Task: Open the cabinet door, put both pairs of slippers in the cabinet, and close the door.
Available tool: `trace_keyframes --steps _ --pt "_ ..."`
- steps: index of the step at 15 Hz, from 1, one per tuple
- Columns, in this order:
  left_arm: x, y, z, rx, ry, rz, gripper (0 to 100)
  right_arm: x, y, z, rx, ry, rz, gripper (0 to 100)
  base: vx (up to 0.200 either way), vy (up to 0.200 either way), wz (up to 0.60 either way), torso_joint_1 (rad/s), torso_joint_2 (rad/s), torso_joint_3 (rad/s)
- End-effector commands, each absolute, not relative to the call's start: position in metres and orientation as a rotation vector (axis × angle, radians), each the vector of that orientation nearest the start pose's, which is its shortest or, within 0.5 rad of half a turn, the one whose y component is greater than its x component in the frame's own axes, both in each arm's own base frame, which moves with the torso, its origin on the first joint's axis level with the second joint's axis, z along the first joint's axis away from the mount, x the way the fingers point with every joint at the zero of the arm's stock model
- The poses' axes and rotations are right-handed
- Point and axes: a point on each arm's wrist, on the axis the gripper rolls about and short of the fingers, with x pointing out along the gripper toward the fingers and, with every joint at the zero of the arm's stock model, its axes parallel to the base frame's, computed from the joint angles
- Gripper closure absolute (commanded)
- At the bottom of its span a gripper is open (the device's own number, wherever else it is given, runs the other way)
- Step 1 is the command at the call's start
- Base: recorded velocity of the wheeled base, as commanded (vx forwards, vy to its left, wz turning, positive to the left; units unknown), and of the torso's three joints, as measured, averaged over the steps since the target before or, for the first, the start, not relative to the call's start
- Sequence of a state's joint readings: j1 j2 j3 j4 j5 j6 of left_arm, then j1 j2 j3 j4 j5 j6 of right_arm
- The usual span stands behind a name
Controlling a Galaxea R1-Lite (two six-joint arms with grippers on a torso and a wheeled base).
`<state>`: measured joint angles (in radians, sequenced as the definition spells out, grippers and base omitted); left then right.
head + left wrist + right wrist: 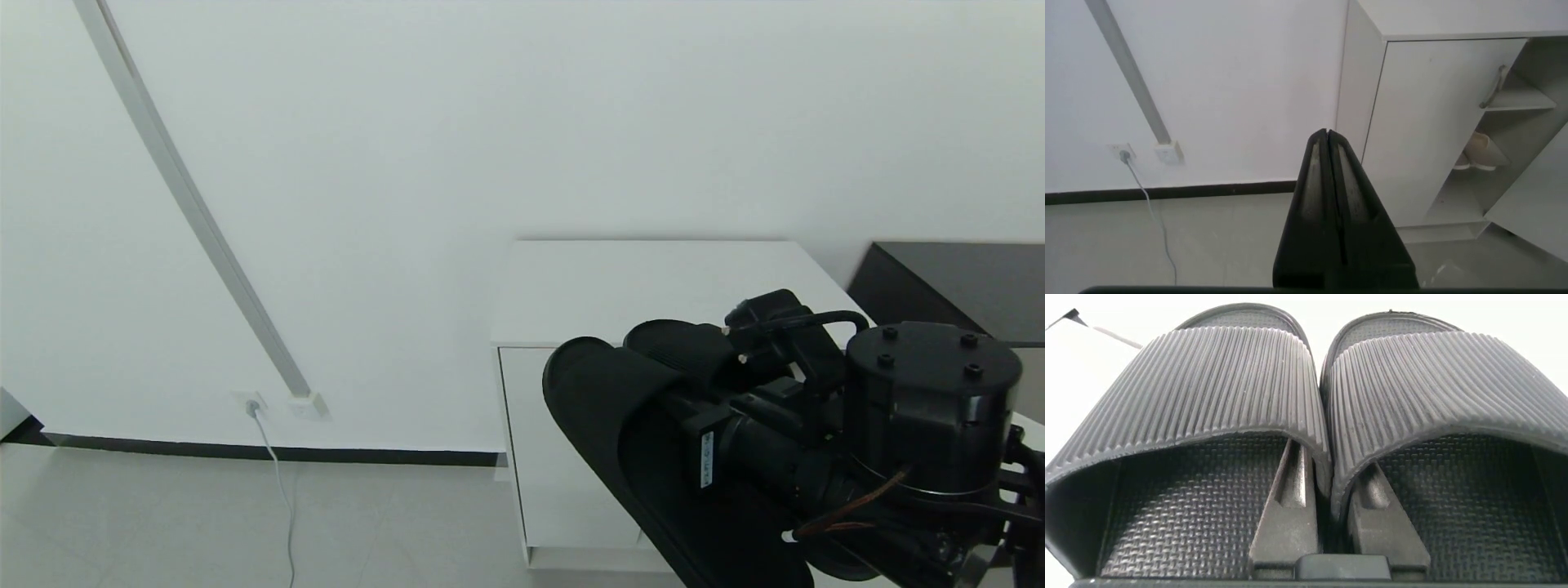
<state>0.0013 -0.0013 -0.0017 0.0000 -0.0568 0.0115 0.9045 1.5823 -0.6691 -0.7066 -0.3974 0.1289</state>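
**Two black slippers clamped in the right gripper, cabinet standing open**

Two black slippers (1233, 400) sit side by side in the right wrist view. The right gripper (1331, 469) has one finger (1290, 498) tucked under each strap, pinching the inner edges of the pair together. So it's closed on the pair and holding both at once.

From the head view the pair (620, 425) hangs up off the floor (163, 523), on the near side of the white cabinet (653, 286) and toward the right of the scene.

The left gripper (1328, 212) is pressed fully together with nothing in it. It's held over the floor, left of the cabinet and pointing at it.

Cabinet details from the left wrist view:
- One front panel (1437, 122) with a handle (1492, 86) on its edge sits flush.
- Next to that panel the inside is open and you can see the shelves.
- A pair of light slippers (1478, 151) is already on a lower shelf.
- A white panel angles out close to the camera. I take it for the swung-open door (1535, 212), but I can't be sure.

Over on the far left wall there's an outlet (251, 403) with a cable (282, 490) running down to the floor. A pale strip (188, 196) runs diagonally up the wall.
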Motion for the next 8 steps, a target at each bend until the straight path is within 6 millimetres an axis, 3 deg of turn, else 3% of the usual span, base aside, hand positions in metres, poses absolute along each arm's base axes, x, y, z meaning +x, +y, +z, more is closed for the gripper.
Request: trace_keyframes --steps 1,8 --pt "-0.023 -0.0013 0.0759 0.012 -0.002 -0.055 100 0.1733 0.2066 0.1857 -0.004 0.202 0.493 100 0.0 -0.2 0.0 0.002 0.0 0.002" --pt "-0.023 -0.0013 0.0759 0.011 -0.002 -0.055 100 0.173 0.2056 0.1825 -0.013 0.212 0.493 100 0.0 -0.2 0.0 0.004 0.0 0.0"
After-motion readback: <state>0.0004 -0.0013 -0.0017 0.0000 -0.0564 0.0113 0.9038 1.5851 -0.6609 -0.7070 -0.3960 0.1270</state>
